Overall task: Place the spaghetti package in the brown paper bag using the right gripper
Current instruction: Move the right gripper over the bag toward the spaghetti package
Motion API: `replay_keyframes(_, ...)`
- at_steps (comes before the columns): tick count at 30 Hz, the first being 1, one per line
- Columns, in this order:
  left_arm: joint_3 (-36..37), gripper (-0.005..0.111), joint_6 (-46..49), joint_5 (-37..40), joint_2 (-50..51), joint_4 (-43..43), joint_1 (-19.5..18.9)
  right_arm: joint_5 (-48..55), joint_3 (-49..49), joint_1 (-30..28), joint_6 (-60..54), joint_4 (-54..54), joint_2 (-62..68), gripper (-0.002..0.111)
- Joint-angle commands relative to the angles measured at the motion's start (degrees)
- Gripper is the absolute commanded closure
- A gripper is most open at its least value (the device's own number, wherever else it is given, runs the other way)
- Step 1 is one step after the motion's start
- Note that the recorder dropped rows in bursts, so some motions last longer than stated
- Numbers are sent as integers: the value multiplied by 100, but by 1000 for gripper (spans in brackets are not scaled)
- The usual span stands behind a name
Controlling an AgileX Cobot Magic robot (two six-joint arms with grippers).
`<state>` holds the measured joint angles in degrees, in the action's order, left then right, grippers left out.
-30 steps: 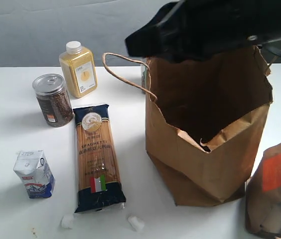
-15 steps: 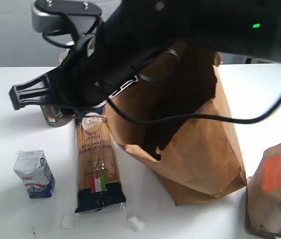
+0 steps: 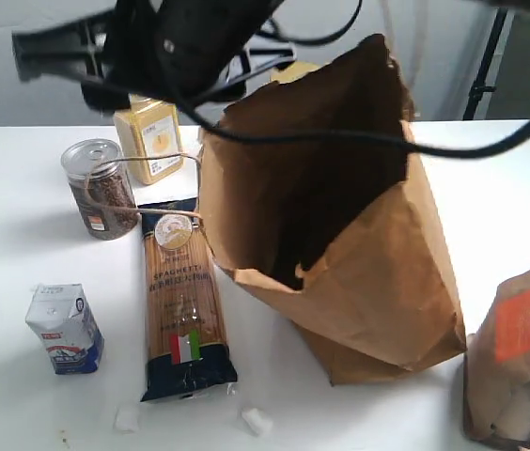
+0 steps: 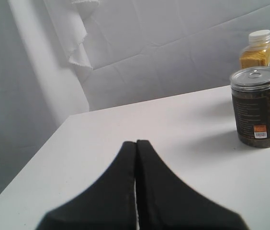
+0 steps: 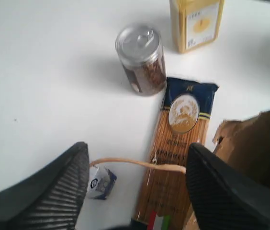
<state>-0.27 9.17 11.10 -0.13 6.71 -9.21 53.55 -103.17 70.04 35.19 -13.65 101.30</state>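
The spaghetti package (image 3: 185, 301) lies flat on the white table, left of the brown paper bag (image 3: 359, 244); it also shows in the right wrist view (image 5: 180, 143). The bag leans left with its dark mouth open toward the package. My right gripper (image 3: 58, 56) hangs high at the back left, above the jar, on a black arm that reaches across over the bag. It is open (image 5: 135, 191), and the bag's paper-cord handle (image 5: 135, 164) hangs free below its fingers. My left gripper (image 4: 136, 143) is shut on nothing, well above the table.
A metal-lidded jar (image 3: 101, 188) and a yellow bottle (image 3: 150, 136) stand behind the package. A small white-and-blue carton (image 3: 63, 329) sits to its left. Two small white lumps (image 3: 256, 420) lie near the front edge. A smaller brown bag with an orange patch (image 3: 519, 357) stands at right.
The right arm swept from above the bag to the left, dipped over the jar, then rose. The bag tipped from upright to leaning left, and its handle now hangs free below the right gripper.
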Motion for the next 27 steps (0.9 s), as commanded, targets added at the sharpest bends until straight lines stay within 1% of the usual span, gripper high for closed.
replay_keyframes(1,27,107,-21,-67,13,-24,10,526,-551,3,79,-365,-175,52)
replay_keyframes(8,27,107,-21,-67,13,-24,10,424,-1079,82,79,-245,156,51)
replay_keyframes(12,27,107,-21,-67,13,-24,10,108,-1090,82,79,106,591,42)
replay_keyframes(15,27,107,-21,-67,13,-24,10,52,-1090,82,79,136,987,35)
replay_keyframes(18,27,107,-21,-67,13,-24,10,-74,-1090,82,79,196,1397,30)
replay_keyframes(27,27,107,-21,-67,13,-24,10,-103,-1090,-93,145,184,2499,29)
